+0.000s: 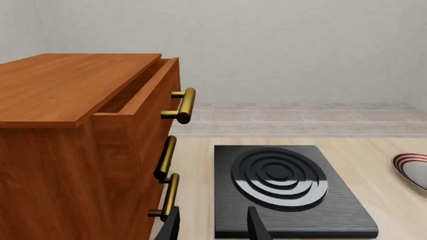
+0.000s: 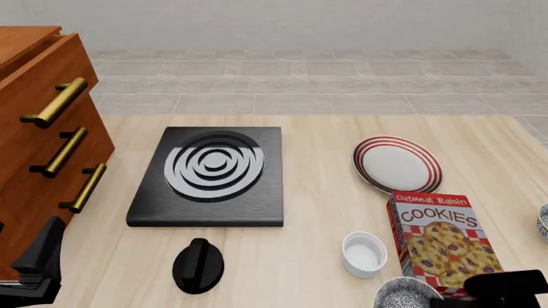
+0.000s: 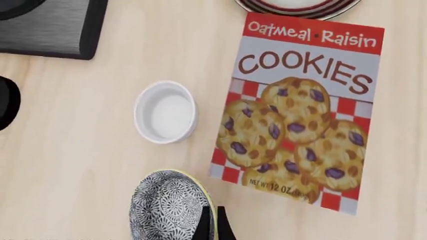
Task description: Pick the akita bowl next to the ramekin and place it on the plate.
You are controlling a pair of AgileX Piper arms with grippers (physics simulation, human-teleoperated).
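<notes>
Now my right tool (image 3: 215, 222) pinches the bowl's (image 3: 167, 205) rim beside the ramekin (image 3: 165, 112); lifting and carrying to the plate (image 2: 398, 163) remain.

On my table: one akita bowl (image 3: 168, 206), one ramekin (image 3: 165, 111), one plate (image 2: 397, 163) with red rings, and one box of oatmeal raisin cookies (image 2: 442, 240). One black burner slab (image 2: 212, 174) lies beside one black knob (image 2: 197, 264). One wooden drawer cabinet (image 1: 73, 145) carries three brass handles (image 1: 182, 105). At the far right edge, one more patterned dish (image 2: 543, 221) barely shows.
</notes>
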